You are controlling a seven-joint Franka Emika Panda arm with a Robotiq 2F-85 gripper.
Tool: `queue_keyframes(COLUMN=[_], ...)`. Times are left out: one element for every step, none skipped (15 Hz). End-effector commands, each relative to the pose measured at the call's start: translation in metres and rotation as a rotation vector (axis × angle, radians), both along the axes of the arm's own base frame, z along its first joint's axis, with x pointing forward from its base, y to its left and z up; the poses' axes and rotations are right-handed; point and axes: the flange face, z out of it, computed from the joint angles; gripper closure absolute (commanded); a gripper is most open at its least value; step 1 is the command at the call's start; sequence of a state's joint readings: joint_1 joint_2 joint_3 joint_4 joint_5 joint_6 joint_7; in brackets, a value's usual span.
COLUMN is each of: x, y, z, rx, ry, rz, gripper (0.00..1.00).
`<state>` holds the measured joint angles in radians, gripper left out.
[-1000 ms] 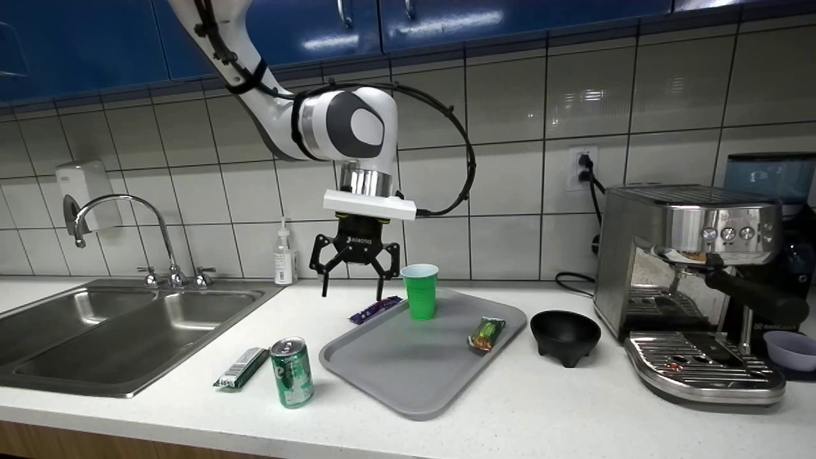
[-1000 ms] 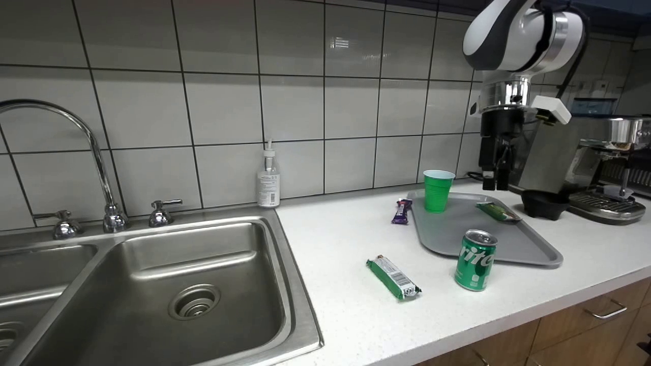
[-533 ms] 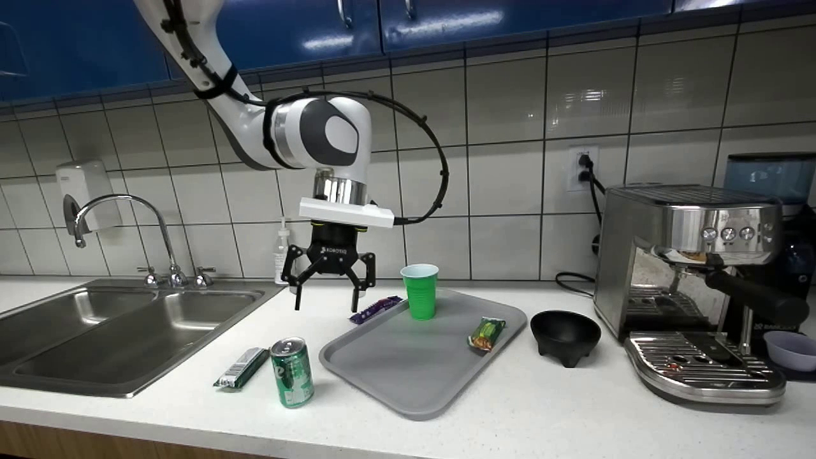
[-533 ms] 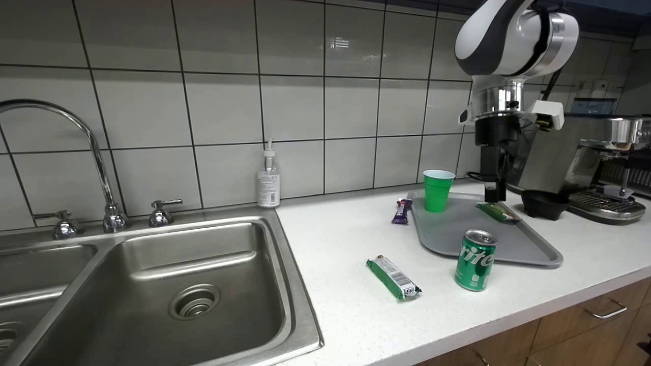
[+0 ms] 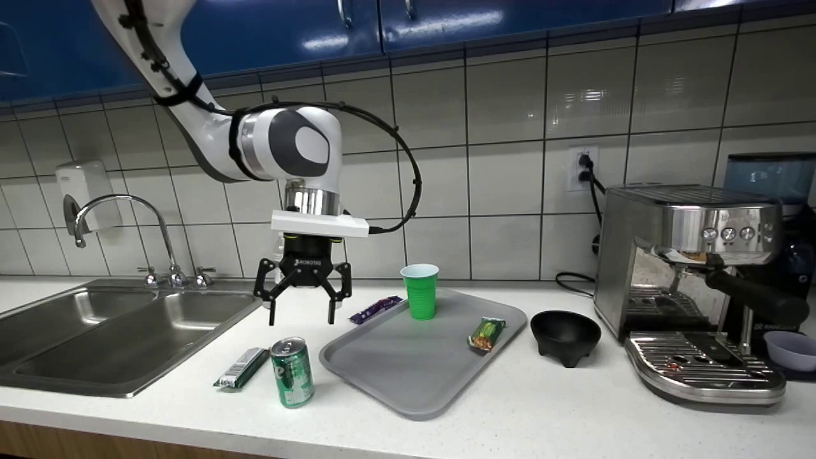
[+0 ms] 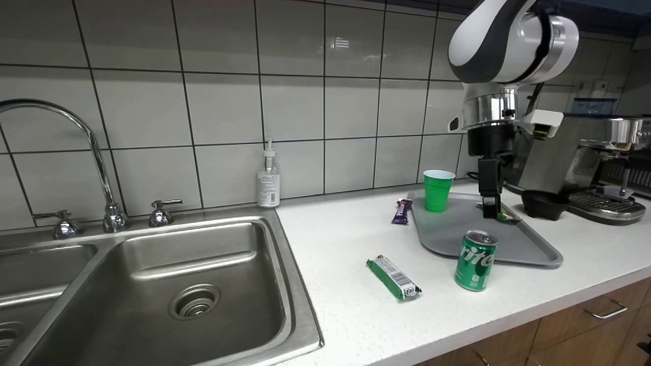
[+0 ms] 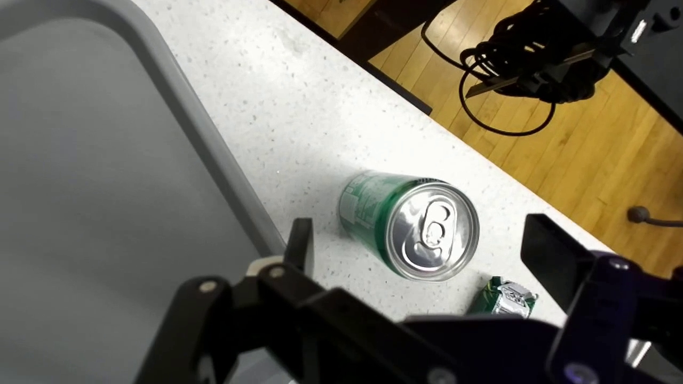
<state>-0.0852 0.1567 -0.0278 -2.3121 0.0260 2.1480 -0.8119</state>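
While the gripper (image 5: pixel 302 315) hangs, fingers (image 5: pixel 332 312) wide, a silver-topped green can (image 5: pixel 292 377) stands, in an exterior view, at nine o'clock from the tray (image 5: pixel 395 373), which bears a cup (image 5: pixel 421 298) and packet (image 5: pixel 487 335).

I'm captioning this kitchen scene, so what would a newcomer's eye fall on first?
Probably the big white robot arm, at upper left in an exterior view, its black claw hanging open above the white counter. Next, the green can, upright on that counter beside the gray tray, and the bright green cup standing on the tray.
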Motion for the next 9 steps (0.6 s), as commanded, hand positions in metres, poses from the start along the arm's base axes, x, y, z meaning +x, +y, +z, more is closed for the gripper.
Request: queue_keyframes(x=[-0.012, -0.014, -0.015, -0.017, -0.018, -0.020, -0.021, -0.022, -0.023], y=[0.009, 0.011, 0.013, 0.015, 0.016, 0.018, 0.019, 0.021, 0.022], z=[0.001, -0.002, -0.005, -0.008, -0.010, -0.012, -0.015, -0.018, -0.022], rx=[-0.013, -0.013, -0.011, -0.011, -0.009, -0.007, -0.003, 0.000, 0.001], ry=[-0.054, -0.062, -0.065, -0.069, -0.072, -0.074, -0.076, -0.076, -0.077], rz=[0.036, 0.037, 0.039, 0.041, 0.041, 0.042, 0.040, 0.040, 0.039], gripper=[0.00, 0.00, 0.00, 0.00, 0.00, 0.00, 0.00, 0.00, 0.00])
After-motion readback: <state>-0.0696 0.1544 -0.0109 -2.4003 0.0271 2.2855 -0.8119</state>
